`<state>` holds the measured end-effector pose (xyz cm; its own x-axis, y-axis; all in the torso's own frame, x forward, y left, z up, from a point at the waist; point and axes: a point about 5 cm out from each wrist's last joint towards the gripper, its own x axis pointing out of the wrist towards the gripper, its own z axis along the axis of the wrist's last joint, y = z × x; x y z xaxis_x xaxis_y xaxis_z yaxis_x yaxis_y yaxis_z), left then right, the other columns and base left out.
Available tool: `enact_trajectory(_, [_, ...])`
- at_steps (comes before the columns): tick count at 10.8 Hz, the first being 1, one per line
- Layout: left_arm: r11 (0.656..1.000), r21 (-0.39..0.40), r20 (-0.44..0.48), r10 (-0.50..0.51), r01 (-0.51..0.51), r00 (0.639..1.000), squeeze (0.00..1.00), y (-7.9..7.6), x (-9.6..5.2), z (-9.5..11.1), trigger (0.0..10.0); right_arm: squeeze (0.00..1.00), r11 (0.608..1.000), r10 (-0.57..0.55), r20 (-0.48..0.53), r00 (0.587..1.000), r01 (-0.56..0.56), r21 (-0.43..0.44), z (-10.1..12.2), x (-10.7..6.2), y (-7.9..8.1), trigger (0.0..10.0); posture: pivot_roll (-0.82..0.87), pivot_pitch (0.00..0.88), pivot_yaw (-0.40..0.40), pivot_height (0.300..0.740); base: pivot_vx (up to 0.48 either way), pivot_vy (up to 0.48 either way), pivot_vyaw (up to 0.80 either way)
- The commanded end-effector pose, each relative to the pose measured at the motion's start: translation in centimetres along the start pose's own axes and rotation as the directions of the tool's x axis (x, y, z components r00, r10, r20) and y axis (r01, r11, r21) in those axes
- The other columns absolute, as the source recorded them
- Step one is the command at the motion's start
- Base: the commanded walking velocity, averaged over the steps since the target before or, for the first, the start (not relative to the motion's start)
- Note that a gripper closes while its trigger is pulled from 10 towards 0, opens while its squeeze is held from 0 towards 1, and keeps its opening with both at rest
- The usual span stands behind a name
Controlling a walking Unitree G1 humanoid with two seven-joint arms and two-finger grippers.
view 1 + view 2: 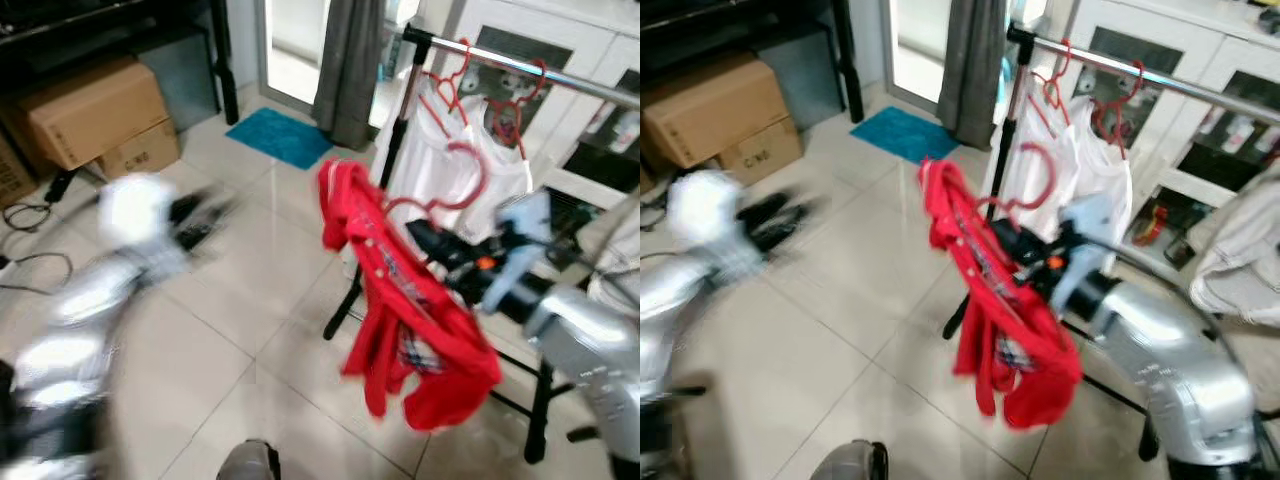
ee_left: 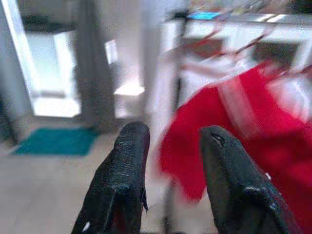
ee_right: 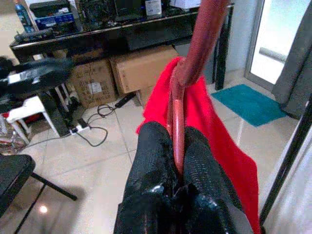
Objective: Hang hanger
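Right end effector (image 3: 178, 161) pinches the red hanger (image 1: 440, 190) carrying a red shirt (image 1: 400, 310), centre frame. Left end effector (image 2: 170, 161), fingers spread, reaches over bare tile floor (image 1: 230, 300).

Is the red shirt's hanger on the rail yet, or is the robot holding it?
Not on yet. The right gripper jaws pinch the red hanger, with the red shirt below the rail.
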<state>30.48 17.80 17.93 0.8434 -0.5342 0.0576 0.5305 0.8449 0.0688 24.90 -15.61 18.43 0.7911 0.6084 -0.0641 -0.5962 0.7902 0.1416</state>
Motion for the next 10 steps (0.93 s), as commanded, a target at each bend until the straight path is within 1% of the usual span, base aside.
enact_trajectory(1, [0.999, 0.025, -0.001, -0.047, 0.047, 0.999, 1.00, -2.1, 2.1, 0.5, 10.0, 0.00, 1.000, 0.005, 0.038, 0.999, -0.004, -0.022, 0.5, 0.2, 0.8, 10.0, 0.10, 0.080, -0.052, 0.740, 0.000, 0.000, 0.00])
enact_trajectory(2, [0.998, 0.053, 0.018, -0.045, 0.044, 0.999, 0.94, -3.0, 3.3, 1.0, 10.0, 0.00, 1.000, 0.006, 0.039, 0.999, -0.006, -0.023, 0.5, 0.3, 1.0, 10.0, 0.10, 0.077, -0.046, 0.740, 0.000, 0.000, 0.00])
enact_trajectory(3, [0.995, 0.091, 0.045, -0.056, 0.051, 0.997, 0.10, -4.0, 4.3, 1.6, 10.0, 0.00, 1.000, 0.006, 0.043, 0.999, -0.005, -0.024, 0.5, 0.4, 1.0, 10.0, 0.09, 0.074, -0.041, 0.740, 0.000, 0.000, 0.00])
enact_trajectory(4, [0.993, 0.119, 0.056, -0.032, 0.026, 0.998, 0.00, -4.7, 5.2, 1.8, 10.0, 0.00, 1.000, 0.008, 0.051, 0.999, -0.007, -0.023, 0.5, 0.5, 1.1, 10.0, 0.09, 0.072, -0.038, 0.740, 0.000, 0.000, 0.00])
enact_trajectory(5, [0.987, 0.158, 0.019, 0.022, -0.025, 1.000, 0.00, -4.6, 5.7, 1.3, 10.0, 0.00, 1.000, 0.025, 0.060, 0.998, -0.024, -0.015, 0.6, 0.5, 1.3, 10.0, 0.08, 0.071, -0.027, 0.740, 0.000, 0.000, 0.00])
enact_trajectory(6, [0.986, 0.146, -0.020, 0.083, -0.079, 0.996, 0.00, -4.6, 6.1, 0.5, 10.0, 0.00, 0.999, 0.039, 0.068, 0.997, -0.038, -0.007, 0.6, 0.4, 1.4, 10.0, 0.07, 0.072, -0.029, 0.740, 0.000, 0.000, 0.00])
enact_trajectory(8, [0.992, 0.120, -0.031, 0.047, -0.043, 0.998, 0.00, -5.5, 6.7, 0.1, 10.0, 0.00, 0.999, 0.044, 0.074, 0.996, -0.044, -0.007, 0.7, 0.4, 1.5, 10.0, 0.07, 0.073, -0.032, 0.740, 0.000, 0.000, 0.00])
enact_trajectory(9, [0.993, 0.121, -0.035, 0.000, 0.004, 0.999, 0.00, -6.2, 7.2, -0.2, 10.0, 0.00, 0.998, 0.058, 0.078, 0.995, -0.057, -0.006, 0.8, 0.4, 1.7, 10.0, 0.06, 0.072, -0.036, 0.740, 0.000, 0.000, 0.00])
enact_trajectory(10, [0.992, 0.107, -0.028, -0.070, 0.072, 0.997, 0.00, -7.1, 7.5, -0.2, 10.0, 0.00, 0.997, 0.074, 0.080, 0.994, -0.073, -0.009, 0.9, 0.3, 2.0, 10.0, 0.06, 0.071, -0.035, 0.740, 0.000, 0.000, 0.00])
